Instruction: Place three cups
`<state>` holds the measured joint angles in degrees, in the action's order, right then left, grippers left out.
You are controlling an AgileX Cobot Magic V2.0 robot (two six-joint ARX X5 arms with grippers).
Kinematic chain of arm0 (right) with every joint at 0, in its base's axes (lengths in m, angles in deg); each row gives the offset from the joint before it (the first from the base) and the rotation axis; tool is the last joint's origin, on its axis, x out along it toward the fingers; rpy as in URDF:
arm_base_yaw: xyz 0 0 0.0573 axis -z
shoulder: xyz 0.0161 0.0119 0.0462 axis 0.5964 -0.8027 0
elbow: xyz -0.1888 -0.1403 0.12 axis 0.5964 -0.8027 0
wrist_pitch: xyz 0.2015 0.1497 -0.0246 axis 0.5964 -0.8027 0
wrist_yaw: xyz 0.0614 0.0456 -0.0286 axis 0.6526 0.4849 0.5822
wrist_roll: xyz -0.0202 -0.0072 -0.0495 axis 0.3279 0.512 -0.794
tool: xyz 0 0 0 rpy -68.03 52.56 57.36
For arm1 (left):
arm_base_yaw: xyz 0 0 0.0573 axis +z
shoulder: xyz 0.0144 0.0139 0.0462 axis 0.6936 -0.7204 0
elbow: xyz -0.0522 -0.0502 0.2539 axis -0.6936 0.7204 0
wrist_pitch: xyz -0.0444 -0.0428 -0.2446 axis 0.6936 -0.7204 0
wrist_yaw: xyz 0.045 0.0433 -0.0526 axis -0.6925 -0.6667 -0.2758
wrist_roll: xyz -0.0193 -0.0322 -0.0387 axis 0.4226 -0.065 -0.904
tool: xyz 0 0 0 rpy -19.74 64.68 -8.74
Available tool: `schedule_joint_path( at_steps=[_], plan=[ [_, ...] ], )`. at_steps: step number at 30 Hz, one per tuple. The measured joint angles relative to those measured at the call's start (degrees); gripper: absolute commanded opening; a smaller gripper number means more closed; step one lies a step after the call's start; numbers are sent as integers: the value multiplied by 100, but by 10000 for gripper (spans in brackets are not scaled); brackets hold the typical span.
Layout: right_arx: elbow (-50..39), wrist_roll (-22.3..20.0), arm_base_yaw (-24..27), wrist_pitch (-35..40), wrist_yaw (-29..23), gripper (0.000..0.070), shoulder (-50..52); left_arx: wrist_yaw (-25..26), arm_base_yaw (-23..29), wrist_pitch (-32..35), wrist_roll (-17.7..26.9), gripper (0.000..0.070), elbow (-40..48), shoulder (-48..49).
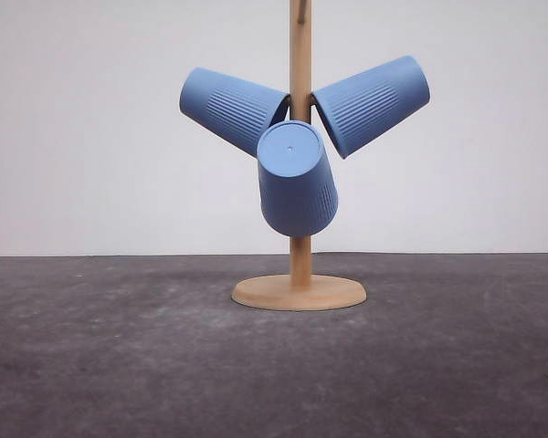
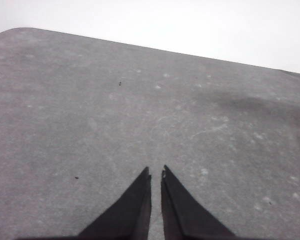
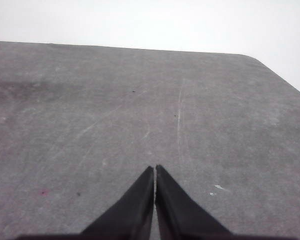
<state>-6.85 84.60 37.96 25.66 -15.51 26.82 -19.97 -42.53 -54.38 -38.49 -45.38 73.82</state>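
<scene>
We see a wooden stand (image 1: pixel 300 292) on the bench (image 1: pixel 119 365), near the far edge and about halfway between the left and right edges. The stand has a flat round base of pale wood and a thin upright pole (image 1: pixel 300 55) of the same wood, smooth and round.

Three cups hang on the stand, all of light-blue plastic, tapered, with fine vertical ribs and a smooth band at the rim. The left cup (image 1: pixel 231 108) is tilted, its flat bottom pointing up and to the left, its mouth at the pole. The right cup (image 1: pixel 374 103) mirrors it, with the bottom up and to the right. The front cup (image 1: pixel 297 181) points its round flat bottom toward the camera and a little up; a small dot marks the middle of that bottom. It covers part of the pole and touches or nearly touches the other two; we cannot tell which.

The bench top is dark grey, matt and a little rough, with pale scratches and specks.

In the left wrist view, the left gripper (image 2: pixel 156 172) hangs over bare bench; its black pointed jaws stand narrow, with only a thin slit between them, holding nothing. In the right wrist view, the right gripper (image 3: pixel 155 169) is the same, its jaws pressed together at the tips and empty.
</scene>
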Motion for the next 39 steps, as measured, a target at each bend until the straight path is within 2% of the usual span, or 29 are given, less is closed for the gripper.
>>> schedule_joint_path(
  at_steps=[39],
  plan=[
    [0,0,0,0,0,1,0,0,0,0,-2,15,0,0]
  ],
)
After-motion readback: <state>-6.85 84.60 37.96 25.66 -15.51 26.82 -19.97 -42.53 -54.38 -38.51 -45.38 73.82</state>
